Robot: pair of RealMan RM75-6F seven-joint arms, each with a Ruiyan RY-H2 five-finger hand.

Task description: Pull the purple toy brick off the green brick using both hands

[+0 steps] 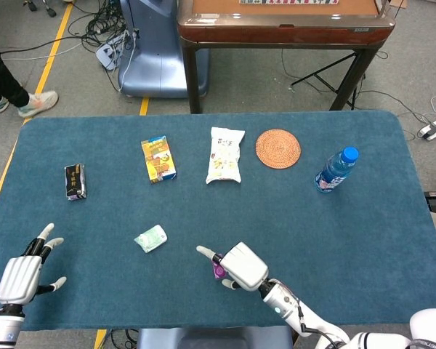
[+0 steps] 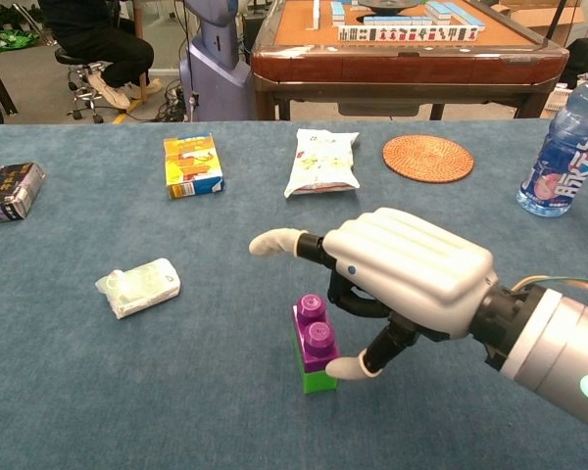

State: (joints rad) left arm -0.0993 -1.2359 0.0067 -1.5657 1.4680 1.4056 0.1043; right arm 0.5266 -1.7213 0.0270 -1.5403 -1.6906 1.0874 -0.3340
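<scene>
Purple toy brick (image 2: 315,332) stacked upright on green brick (image 2: 319,378), near the front edge of the blue counter (image 1: 363,218), roughly mid-width. Right hand (image 2: 404,266) spread around the stack from the right, one fingertip touching the purple brick's lower right side, another extended past it to the left; not yet clasped, holding nothing. Left hand (image 1: 20,273) far left near the front edge, fingers splayed, empty, well apart from the bricks. White packet (image 2: 138,286) lying left of the stack.
</scene>
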